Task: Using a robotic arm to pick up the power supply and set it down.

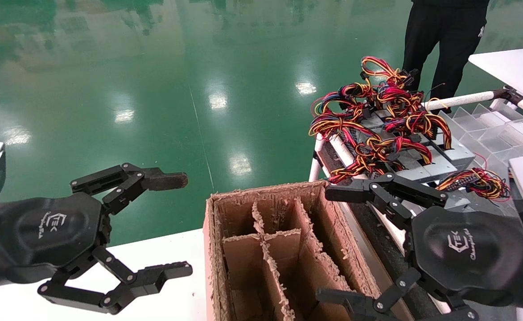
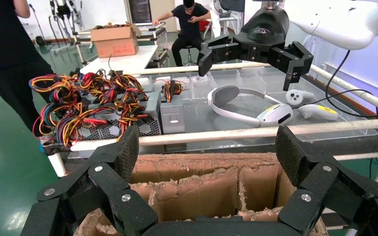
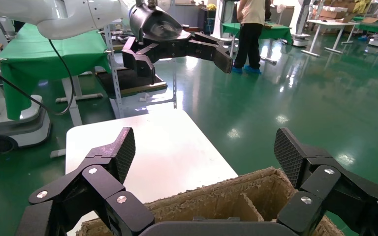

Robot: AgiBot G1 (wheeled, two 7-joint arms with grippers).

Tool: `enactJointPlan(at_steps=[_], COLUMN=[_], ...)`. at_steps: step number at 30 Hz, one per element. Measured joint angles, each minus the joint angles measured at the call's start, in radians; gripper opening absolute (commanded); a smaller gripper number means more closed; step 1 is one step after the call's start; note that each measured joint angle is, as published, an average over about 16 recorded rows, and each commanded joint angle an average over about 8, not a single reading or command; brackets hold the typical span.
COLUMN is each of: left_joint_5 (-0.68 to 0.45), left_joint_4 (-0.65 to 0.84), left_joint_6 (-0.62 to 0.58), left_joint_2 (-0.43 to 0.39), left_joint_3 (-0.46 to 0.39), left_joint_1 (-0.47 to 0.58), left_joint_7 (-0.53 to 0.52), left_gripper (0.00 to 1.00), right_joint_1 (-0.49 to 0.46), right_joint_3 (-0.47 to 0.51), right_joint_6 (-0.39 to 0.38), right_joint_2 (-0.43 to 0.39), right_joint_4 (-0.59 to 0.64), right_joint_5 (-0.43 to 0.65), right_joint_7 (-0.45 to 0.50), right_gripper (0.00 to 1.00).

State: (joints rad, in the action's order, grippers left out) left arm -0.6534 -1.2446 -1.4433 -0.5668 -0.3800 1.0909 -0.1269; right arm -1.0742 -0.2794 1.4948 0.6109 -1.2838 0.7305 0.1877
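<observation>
A shiny green floor (image 1: 154, 89) lay behind. The grey metal power supply box (image 1: 459, 154) with red, yellow and black wires sat on the rack, untouched. Just beside it, the black right gripper (image 1: 332, 243) hung wide open over the brown cardboard box (image 1: 279, 249). The black left gripper (image 1: 179, 225) gaped wide above the white desk (image 1: 154, 285).

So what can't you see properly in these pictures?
- Head view: the right claw has its lower finger cut off by the picture's edge.
- Head view: tangled wires cover most of the power supplies.
- All views: the cardboard box hides its own bottom behind its dividers.
</observation>
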Motion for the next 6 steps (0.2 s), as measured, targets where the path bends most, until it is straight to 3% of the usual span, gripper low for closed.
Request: enactJointPlan(at_steps=[6], left_joint_5=[0.0], left_joint_4=[0.0], left_joint_6=[0.0], left_joint_2=[0.0], left_joint_3=[0.0], left_joint_1=[0.0], left_joint_7=[0.0], left_gripper=[1.0], right_joint_1=[0.0], right_joint_3=[0.0], right_joint_6=[0.0], right_joint_2=[0.0], right_joint_4=[0.0], right_joint_5=[0.0], right_joint_7=[0.0], right_gripper=[1.0])
